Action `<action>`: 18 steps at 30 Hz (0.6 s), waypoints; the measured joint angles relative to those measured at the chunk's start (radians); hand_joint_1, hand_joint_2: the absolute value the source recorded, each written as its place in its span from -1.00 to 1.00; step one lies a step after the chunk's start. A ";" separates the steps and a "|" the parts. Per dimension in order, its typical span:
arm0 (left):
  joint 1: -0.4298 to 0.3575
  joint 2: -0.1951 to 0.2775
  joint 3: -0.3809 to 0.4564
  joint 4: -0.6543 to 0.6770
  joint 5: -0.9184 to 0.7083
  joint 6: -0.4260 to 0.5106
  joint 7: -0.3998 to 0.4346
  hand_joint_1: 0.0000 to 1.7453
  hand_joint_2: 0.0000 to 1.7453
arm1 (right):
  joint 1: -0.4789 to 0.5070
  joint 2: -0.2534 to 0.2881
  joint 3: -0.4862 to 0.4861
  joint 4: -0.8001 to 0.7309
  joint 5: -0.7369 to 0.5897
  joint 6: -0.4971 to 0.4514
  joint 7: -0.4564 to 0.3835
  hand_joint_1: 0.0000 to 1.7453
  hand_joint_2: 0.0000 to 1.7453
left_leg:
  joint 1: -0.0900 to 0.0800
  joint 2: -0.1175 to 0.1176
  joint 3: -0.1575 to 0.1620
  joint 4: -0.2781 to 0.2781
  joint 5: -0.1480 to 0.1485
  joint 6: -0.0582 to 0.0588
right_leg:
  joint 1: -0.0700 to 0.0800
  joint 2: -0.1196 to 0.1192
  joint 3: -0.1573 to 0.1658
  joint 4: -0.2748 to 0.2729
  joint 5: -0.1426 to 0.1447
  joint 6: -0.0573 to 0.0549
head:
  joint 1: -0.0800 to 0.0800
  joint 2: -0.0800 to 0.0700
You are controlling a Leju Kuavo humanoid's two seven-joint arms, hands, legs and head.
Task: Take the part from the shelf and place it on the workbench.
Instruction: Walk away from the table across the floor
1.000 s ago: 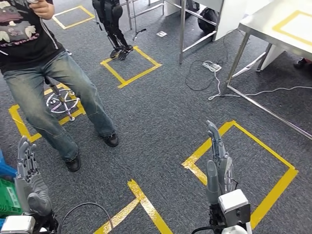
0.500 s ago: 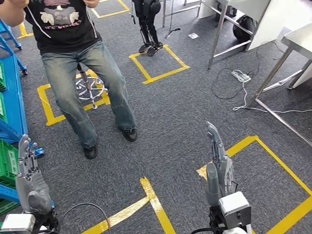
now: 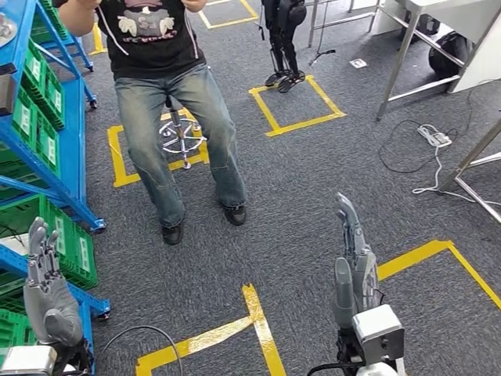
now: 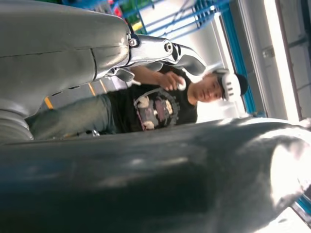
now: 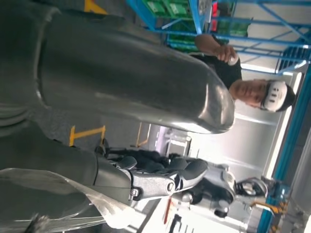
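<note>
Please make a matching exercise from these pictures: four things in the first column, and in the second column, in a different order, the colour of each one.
Things:
1. shelf
2. bins
3. floor tape
4. carpet

Colours:
A. yellow
B. grey
C. blue
D. green

Pairs: 1-C, 2-D, 3-A, 4-B
</note>
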 joint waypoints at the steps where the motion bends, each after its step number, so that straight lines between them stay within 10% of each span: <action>1: 0.001 0.000 0.000 0.000 0.000 0.000 0.000 -1.00 -1.00 | 0.001 0.000 0.000 0.000 0.000 0.000 0.000 -1.00 -1.00 | 0.001 0.008 -0.026 0.056 -0.021 -0.002 | 0.002 -0.014 0.000 0.000 -0.001 -0.001 | 0.000 0.000; 3: 0.001 0.000 0.000 0.000 0.000 0.000 0.000 -1.00 -1.00 | 0.000 0.000 0.000 0.000 0.000 0.000 0.000 -1.00 -1.00 | 0.001 0.014 -0.031 0.076 -0.011 -0.001 | 0.005 -0.041 0.000 0.002 -0.003 -0.002 | 0.000 0.000; 7: 0.000 0.000 0.000 0.000 0.000 0.000 0.000 -1.00 -1.00 | -0.001 0.000 0.000 0.000 0.000 0.002 0.001 -1.00 -1.00 | -0.009 0.068 0.096 -0.158 0.085 0.015 | 0.012 -0.081 0.010 0.003 -0.014 0.007 | 0.000 0.000; 10: 0.001 0.000 0.001 -0.001 -0.003 0.000 0.000 -1.00 -1.00 | -0.003 0.000 0.000 0.000 0.000 0.004 0.002 -1.00 -1.00 | -0.015 0.062 0.110 -0.189 0.086 0.032 | 0.015 -0.103 0.019 0.001 -0.020 0.019 | 0.002 0.000; 13: 0.001 0.000 0.002 -0.003 -0.005 0.000 0.000 -1.00 -1.00 | -0.007 0.000 0.000 0.000 0.001 0.006 0.004 -1.00 -1.00 | -0.008 0.037 0.114 -0.200 0.093 0.049 | 0.010 -0.053 0.000 0.048 -0.058 0.033 | 0.005 0.000; 16: 0.001 -0.001 0.002 -0.004 -0.005 -0.001 0.000 -1.00 -1.00 | -0.003 0.000 0.001 0.000 0.002 0.006 0.005 -1.00 -1.00 | -0.006 0.010 0.113 -0.200 0.094 0.055 | 0.008 -0.002 -0.098 0.242 -0.143 0.037 | 0.011 0.000; 18: 0.001 -0.001 0.003 -0.004 -0.005 -0.002 0.000 -1.00 -1.00 | -0.002 0.000 0.001 0.000 0.003 0.006 0.005 -1.00 -1.00 | -0.006 -0.013 0.114 -0.200 0.094 0.055 | 0.008 0.002 -0.130 0.288 -0.135 0.036 | 0.011 0.000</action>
